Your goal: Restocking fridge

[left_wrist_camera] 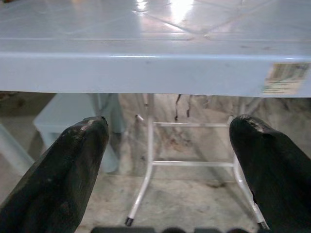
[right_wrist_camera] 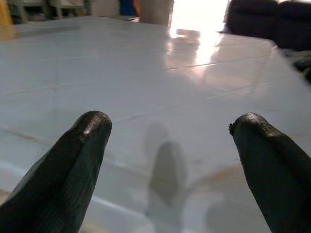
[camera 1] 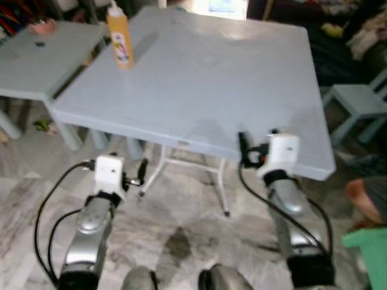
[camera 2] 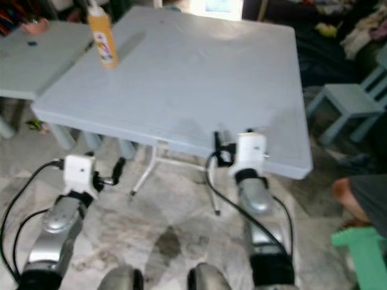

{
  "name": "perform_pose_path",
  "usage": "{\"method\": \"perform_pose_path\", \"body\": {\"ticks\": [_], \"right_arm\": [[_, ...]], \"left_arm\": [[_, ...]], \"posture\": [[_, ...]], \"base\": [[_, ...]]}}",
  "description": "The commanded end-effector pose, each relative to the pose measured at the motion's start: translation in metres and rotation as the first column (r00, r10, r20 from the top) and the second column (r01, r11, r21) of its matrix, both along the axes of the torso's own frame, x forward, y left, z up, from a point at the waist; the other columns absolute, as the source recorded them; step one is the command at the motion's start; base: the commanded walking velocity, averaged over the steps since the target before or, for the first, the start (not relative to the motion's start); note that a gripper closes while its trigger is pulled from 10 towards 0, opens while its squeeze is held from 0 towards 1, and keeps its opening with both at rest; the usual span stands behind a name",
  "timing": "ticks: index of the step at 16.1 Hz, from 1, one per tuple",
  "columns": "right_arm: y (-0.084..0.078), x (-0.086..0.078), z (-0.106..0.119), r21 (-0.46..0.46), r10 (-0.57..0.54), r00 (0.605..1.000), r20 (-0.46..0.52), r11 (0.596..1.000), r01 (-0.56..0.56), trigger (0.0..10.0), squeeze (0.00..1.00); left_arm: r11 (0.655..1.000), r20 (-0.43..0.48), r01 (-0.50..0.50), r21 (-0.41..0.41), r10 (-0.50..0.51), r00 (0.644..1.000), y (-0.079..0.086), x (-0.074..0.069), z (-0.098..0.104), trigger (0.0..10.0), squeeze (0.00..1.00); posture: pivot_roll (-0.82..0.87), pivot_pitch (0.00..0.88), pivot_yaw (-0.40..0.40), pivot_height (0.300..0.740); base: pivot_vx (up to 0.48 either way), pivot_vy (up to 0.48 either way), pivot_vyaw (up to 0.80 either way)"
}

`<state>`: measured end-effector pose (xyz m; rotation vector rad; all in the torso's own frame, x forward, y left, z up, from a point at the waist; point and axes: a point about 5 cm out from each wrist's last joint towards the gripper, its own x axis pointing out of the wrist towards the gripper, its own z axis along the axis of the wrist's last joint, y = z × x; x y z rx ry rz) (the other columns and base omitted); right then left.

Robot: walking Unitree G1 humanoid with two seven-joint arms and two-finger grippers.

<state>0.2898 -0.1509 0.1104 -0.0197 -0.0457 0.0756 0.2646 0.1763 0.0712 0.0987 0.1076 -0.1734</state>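
Both end effectors, left (left_wrist_camera: 167,170) and right (right_wrist_camera: 170,165), gape; orange bottle (camera 1: 120,37) stands upright on table (camera 1: 230,84).

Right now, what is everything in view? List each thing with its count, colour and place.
Table: one, pale blue, straight ahead.
Bottle: one, orange with white cap, upright at the table's far left corner.
Second table: one, pale blue, to the left; a pinkish item on it is too blurred to name.
Stool: one, pale blue, on the right.
Green object: one, near right, cut off by the frame.
Person: part of one, near right edge.
Floor: grey marbled tiles.
Left gripper: open, below the table's near edge.
Right gripper: open, above the tabletop at the near edge.
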Motion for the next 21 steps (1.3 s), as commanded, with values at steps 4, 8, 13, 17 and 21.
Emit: {"method": "perform_pose_path", "body": {"ticks": [4,8,13,17,21], "right_arm": [[0.01,0.002,0.0057,0.011,0.021,1.0,0.022,1.0,-0.022,10.0,0.0],[0.0088,0.002,0.0059,0.003,0.02,0.999,0.029,1.0,-0.02,10.0,0.0],[0.0095,0.0022,0.0054,0.002,0.021,0.999,0.028,1.0,-0.021,10.0,0.0],[0.0103,0.004,0.005,0.005,0.018,1.0,0.019,1.0,-0.018,10.0,0.0],[0.0104,0.005,0.0051,0.002,0.02,1.0,0.021,1.0,-0.02,10.0,0.0]], "left_arm": [[1.0,0.008,-0.015,0.001,0.015,1.0,0.0073,-0.0005,0.0024,10.0,0.0],[1.0,0.013,0.0,0.0,0.0,1.0,0.0052,0.0002,0.0029,10.0,0.0],[1.0,0.01,0.004,-0.01,-0.004,1.0,0.0035,0.0009,0.003,10.0,0.0],[1.0,0.015,0.012,-0.007,-0.012,1.0,0.0024,0.0016,0.0033,10.0,0.0],[1.0,0.022,0.018,-0.004,-0.018,1.0,0.0016,0.0011,0.004,10.0,0.0]], "posture": [[-0.02,0.088,-0.041,0.74],[-0.02,0.089,-0.04,0.74],[-0.02,0.087,-0.041,0.74],[-0.02,0.084,-0.043,0.74],[-0.02,0.081,-0.045,0.74]], "base": [[0.0,0.0,-0.33],[0.062,0.137,-0.2],[0.258,0.375,0.0],[0.12,0.369,-0.35],[0.0,0.0,-0.8]]}}
